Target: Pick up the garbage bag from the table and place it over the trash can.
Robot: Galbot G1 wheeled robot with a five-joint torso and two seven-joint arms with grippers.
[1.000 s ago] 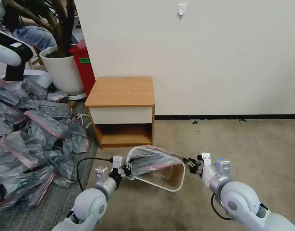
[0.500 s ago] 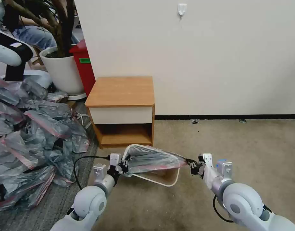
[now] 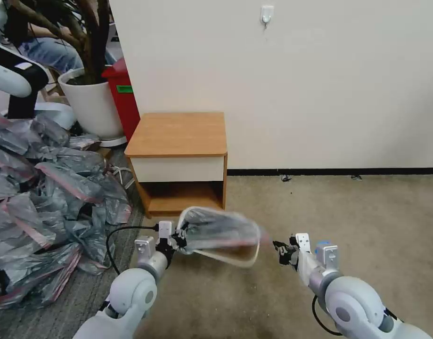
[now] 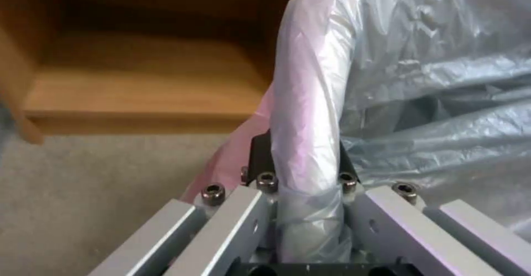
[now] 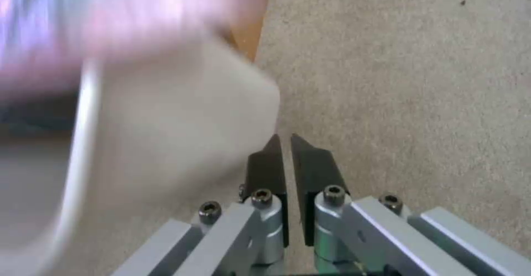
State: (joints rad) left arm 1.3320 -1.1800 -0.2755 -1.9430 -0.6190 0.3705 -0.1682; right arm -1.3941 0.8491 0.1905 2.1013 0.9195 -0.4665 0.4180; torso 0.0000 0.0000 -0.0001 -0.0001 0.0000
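R gripper [image 3: 278, 246] has let go of garbage bag [image 3: 216, 230]; trash can [image 3: 225, 254] has tipped up w/ L gripper [image 3: 177, 240].

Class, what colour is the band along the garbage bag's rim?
Pink-red, on the garbage bag, clearest in the left wrist view.

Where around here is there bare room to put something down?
The table top is bare, and so is its lower shelf. Open carpet runs right of the table, along the wall. Left is crowded: a heap of bags, a plant pot and a red bin.

Cream wall [image 3: 320, 84], beige carpet [image 3: 367, 212]
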